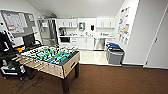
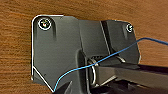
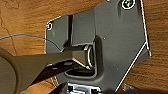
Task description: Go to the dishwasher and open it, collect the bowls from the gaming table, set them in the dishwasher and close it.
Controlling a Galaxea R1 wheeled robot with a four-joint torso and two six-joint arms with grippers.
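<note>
The dishwasher (image 1: 99, 43) sits at the far end of the room, its steel front closed, built into a run of white cabinets (image 1: 82, 43) under a bench (image 1: 86, 36) cluttered with small kitchen things. To its left along the same wall are a dark oven front (image 1: 65, 39) and a coffee machine (image 1: 61, 31) on the bench above it. More white cupboards (image 1: 67, 23) hang on the wall overhead. The floor over there is pale (image 1: 93, 57), while the nearer floor is brown carpet (image 1: 120, 80).

Near and to the left stands a table-football table (image 1: 51, 59), green field up, rods with handles poking out of its near side. Further left is a dark desk area with a monitor (image 1: 28, 40) and a notice board (image 1: 16, 22) on the wall above. To the right of the dishwasher, grey bins (image 1: 114, 53) with coloured lids stand against a white wall hung with papers (image 1: 124, 25). A white door (image 1: 160, 42) is at the far right.

Both wrist views look down on a brown wood-grain surface (image 2: 17, 50) past the arms' own dark plates, with a thin blue wire (image 2: 112, 53) crossing each. I cannot tell whether the left or the right gripper is open or closed, or whether either has hold of anything.
</note>
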